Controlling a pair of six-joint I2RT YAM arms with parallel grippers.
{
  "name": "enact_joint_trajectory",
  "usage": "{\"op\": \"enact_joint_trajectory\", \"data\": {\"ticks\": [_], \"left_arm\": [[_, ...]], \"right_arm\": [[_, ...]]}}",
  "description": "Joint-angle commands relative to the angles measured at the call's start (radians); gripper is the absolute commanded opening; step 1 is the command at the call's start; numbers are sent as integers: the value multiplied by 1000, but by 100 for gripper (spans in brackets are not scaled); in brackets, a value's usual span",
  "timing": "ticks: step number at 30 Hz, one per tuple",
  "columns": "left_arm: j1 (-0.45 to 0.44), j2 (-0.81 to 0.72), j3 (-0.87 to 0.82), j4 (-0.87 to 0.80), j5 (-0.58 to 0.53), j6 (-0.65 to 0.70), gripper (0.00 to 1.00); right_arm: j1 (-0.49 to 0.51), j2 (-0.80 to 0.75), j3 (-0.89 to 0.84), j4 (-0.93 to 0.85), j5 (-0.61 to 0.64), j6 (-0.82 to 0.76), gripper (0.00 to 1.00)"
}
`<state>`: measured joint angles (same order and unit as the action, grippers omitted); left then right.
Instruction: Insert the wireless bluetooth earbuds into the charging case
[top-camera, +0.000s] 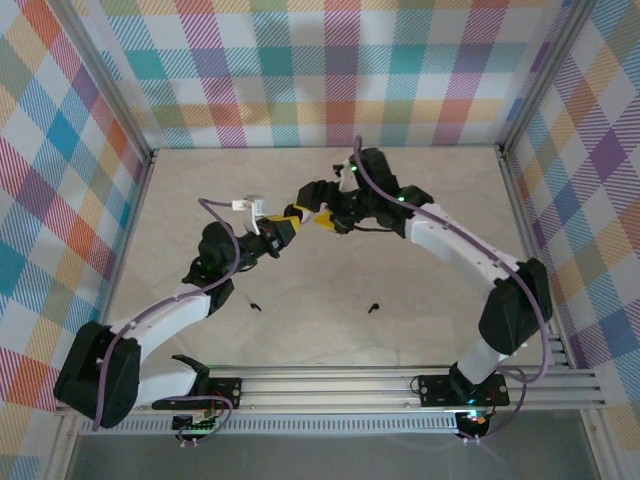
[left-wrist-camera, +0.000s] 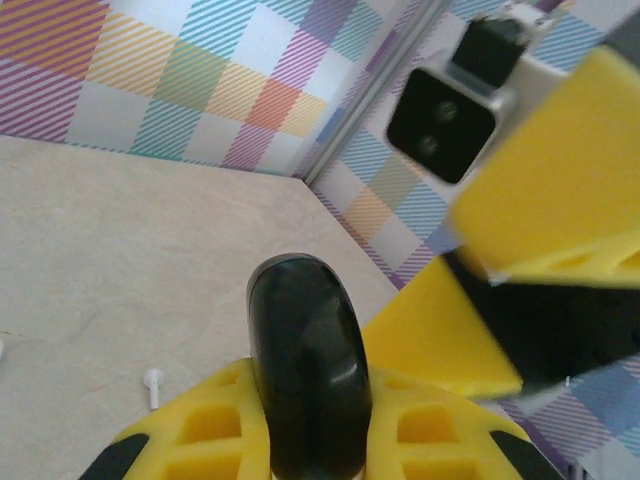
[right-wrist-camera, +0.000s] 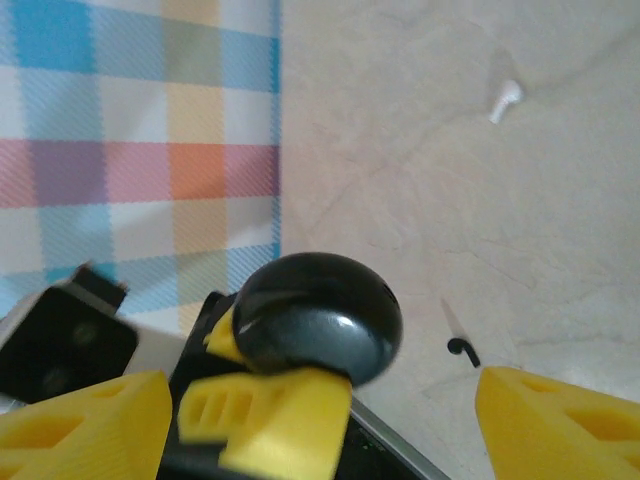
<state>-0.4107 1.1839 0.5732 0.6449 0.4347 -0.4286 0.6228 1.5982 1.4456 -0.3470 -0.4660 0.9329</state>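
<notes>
My left gripper is shut on a glossy black charging case, held off the table with its lid closed. The case sits between my left gripper's yellow fingers. My right gripper faces it at close range, open, its yellow fingers spread wide on either side of the case without touching it. Two black earbuds lie on the table nearer the arm bases. A black earbud and a white earbud lie on the table below; a white earbud lies left of the case.
The beige table is walled by checked panels at the back and both sides, with metal posts at the corners. Both arms arch toward the middle of the table, and a rail runs along the near edge.
</notes>
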Motion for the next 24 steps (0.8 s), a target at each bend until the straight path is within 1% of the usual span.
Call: {"op": "enact_joint_trajectory", "data": {"ticks": [1, 4, 7, 10, 13, 17, 21, 22, 24], "left_arm": [[55, -64, 82, -173, 195, 40, 0], [80, -84, 176, -311, 337, 79, 0], [82, -92, 255, -439, 427, 146, 0], [82, -101, 287, -477, 480, 185, 0], [82, -111, 311, -506, 517, 227, 0], [82, -126, 346, -582, 568, 303, 0], [82, -121, 398, -696, 664, 408, 0], [83, -116, 416, -739, 680, 434, 0], [82, -105, 453, -823, 702, 497, 0]], "right_arm": [[-84, -141, -74, 87, -117, -184, 74], [-147, -244, -165, 167, -199, -279, 59], [-152, -302, -177, 134, -258, -446, 50], [-152, -302, -147, 49, -334, -577, 49], [-152, -287, -130, 2, -408, -663, 49], [-152, -259, -126, 40, -484, -692, 50], [-148, -217, -102, 125, -588, -667, 52], [-142, -210, -93, 127, -595, -671, 52], [-121, -192, -52, 54, -575, -742, 52]]}}
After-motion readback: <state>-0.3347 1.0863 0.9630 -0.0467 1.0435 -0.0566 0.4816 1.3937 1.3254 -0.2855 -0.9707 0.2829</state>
